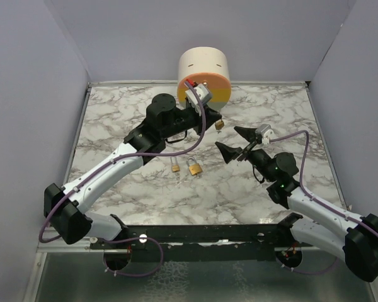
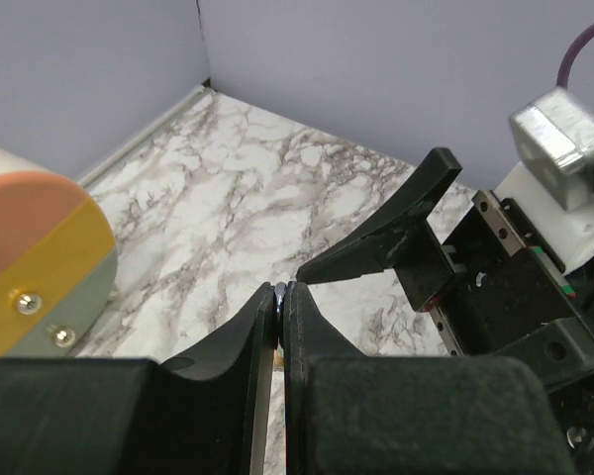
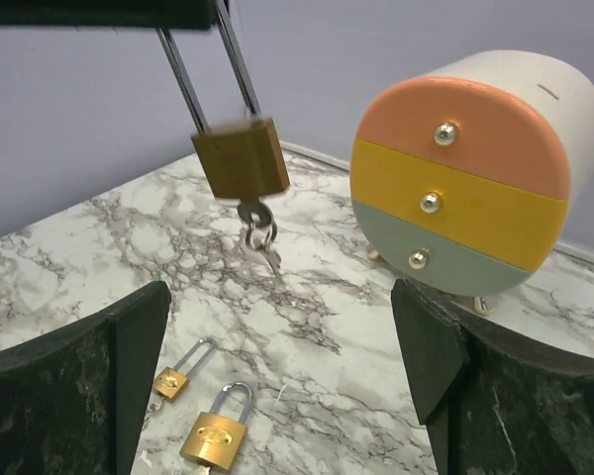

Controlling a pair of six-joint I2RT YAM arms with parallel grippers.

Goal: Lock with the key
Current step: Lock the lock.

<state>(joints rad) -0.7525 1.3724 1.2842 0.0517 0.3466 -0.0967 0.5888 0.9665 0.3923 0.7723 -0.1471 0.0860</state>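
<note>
over marble table (image 3: 69, 252), long-shackled brass padlock (image 3: 240, 156) with key (image 3: 251, 213)

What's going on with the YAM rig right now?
The left gripper is shut on the shackle of a padlock, which hangs above the table in front of the drawers. A key sits in its keyhole, with a ring dangling below. The right gripper is open, facing the padlock and touching nothing. Two more padlocks lie on the table.
</note>
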